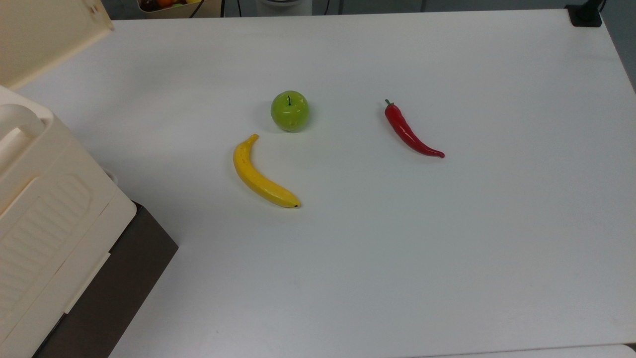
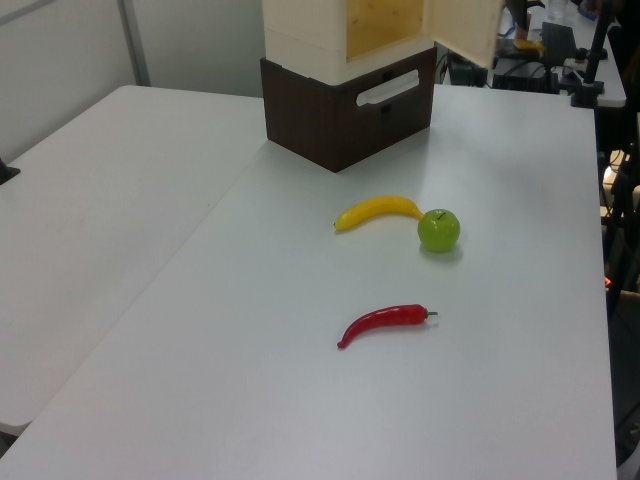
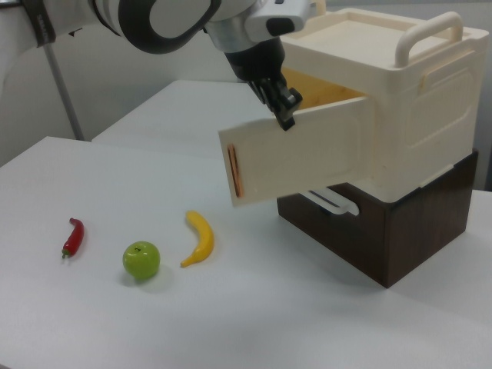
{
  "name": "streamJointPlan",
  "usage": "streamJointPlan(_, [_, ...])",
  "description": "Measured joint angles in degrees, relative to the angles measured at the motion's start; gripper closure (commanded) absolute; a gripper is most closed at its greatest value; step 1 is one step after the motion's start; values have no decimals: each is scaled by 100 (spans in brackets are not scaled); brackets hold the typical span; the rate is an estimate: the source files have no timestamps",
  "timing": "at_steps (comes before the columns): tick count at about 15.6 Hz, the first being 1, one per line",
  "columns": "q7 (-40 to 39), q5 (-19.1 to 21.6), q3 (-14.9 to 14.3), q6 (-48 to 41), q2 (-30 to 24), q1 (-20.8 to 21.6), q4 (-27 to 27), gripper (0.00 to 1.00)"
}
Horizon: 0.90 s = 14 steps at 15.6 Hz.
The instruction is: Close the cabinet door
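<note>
Right view, cabinet door (image 3: 296, 157) ajar, leftward

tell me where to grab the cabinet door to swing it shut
Take the door near its free edge, by the orange strip at the right view's left, farthest from the hinge at the cabinet. Come from the outer face, on the side away from the fruit, and push toward the opening. The gripper sits at the door's top edge.

You have a banana (image 1: 262, 175), a green apple (image 1: 289, 110) and a red chilli (image 1: 410, 131) lying apart on the white counter (image 1: 447, 248).
</note>
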Motion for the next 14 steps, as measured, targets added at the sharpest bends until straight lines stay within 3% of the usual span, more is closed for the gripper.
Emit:
streamJointPlan(6, [777, -1, 6, 1260, 407, 563, -21, 100])
streamJointPlan(10, [1204, -4, 4, 2308, 749, 619, -51, 100])
streamJointPlan(14, [1249, -4, 2, 2777, 909, 618, -52, 100])
